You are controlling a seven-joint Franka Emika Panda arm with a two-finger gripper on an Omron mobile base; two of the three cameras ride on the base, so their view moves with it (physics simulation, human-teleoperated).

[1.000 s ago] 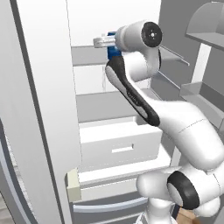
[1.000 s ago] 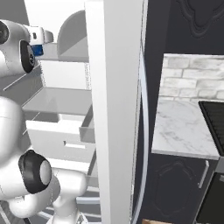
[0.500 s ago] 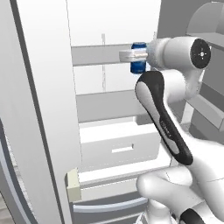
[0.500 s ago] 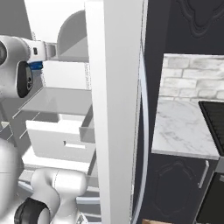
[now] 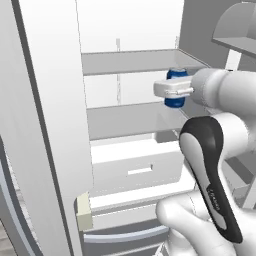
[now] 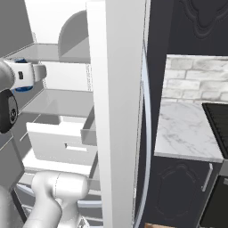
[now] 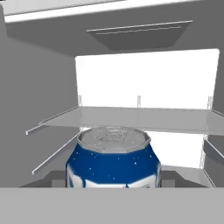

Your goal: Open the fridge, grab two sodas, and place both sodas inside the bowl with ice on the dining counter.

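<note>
Open fridge (image 5: 60, 100), white shelves. My fingers (image 5: 176, 90) clamp the blue soda (image 7: 113, 164), center-right of left base view, lifted off the shelf. Next I pull back toward the bowl.

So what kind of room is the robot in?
Most likely a kitchen. The robot reaches into an open fridge with white shelves and a drawer, its gripper around a blue soda can, and a marble counter stands before a brick wall.
</note>
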